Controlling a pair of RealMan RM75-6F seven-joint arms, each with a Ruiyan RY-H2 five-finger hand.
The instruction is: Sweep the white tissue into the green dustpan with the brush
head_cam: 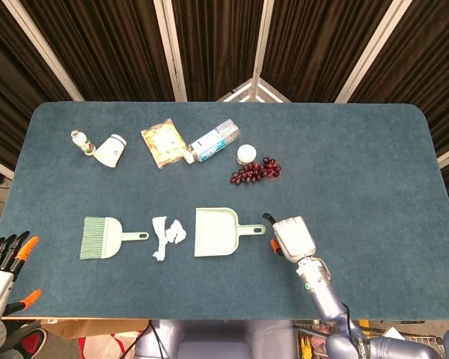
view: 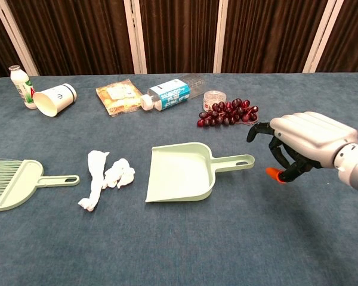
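On a blue felt counter (head_cam: 359, 149), going left to right: the left robot hand (head_cam: 4, 262) waits off the counter's near-left corner, fingers spread and empty. Next lies a pale green plastic brush (head_cam: 101, 237), handle pointing right, then the crumpled white tissue (head_cam: 167, 235), then the pale green plastic dustpan (head_cam: 215, 232) with its mouth facing the tissue. Just beside the dustpan's handle hovers the right robot hand (view: 298, 146), fingers curled apart, holding nothing. Steadying the pan likely calls for a firm grip on that handle, keeping the pan's lip flat against the counter. Only the head view shows the left robot hand; the chest view shows the right hand's dark fingers (view: 274, 156) clear of the handle.
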